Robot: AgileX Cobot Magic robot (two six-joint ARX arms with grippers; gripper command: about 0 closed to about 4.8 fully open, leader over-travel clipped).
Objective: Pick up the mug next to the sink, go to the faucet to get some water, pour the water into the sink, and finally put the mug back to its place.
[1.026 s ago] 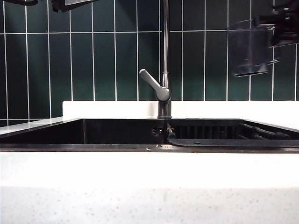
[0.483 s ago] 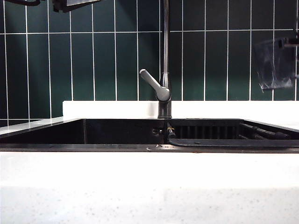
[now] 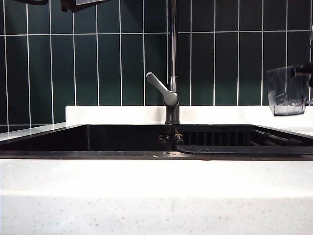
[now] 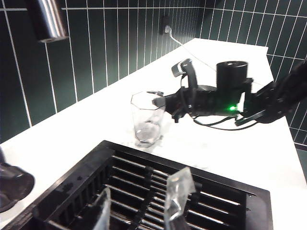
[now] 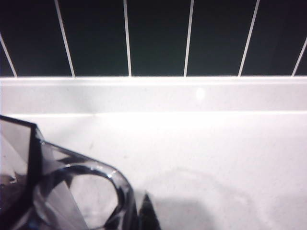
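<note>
The clear faceted mug point(image 3: 287, 90) hangs upright low over the white countertop, right of the sink point(image 3: 122, 139). My right gripper point(image 3: 305, 71) is shut on its handle. The left wrist view shows that same mug point(image 4: 147, 117) beside the black ribbed rack point(image 4: 158, 189), with the right gripper point(image 4: 168, 101) on its handle; whether its base touches the counter I cannot tell. The mug's handle point(image 5: 79, 191) fills a corner of the right wrist view. My left gripper point(image 4: 144, 184) stands open above the rack, holding nothing. The tall dark faucet point(image 3: 172, 73) rises behind the sink's middle.
Dark green tiles back the white countertop point(image 4: 96, 129). A wall socket point(image 4: 166, 24) with a white cable sits in the far corner. The left arm point(image 3: 78, 4) hovers high at the left. The faucet's spout end point(image 4: 47, 19) hangs close to the left wrist camera.
My right gripper has carried the mug down and to the right, from high against the tiles to just above the countertop. The left arm has hardly moved.
</note>
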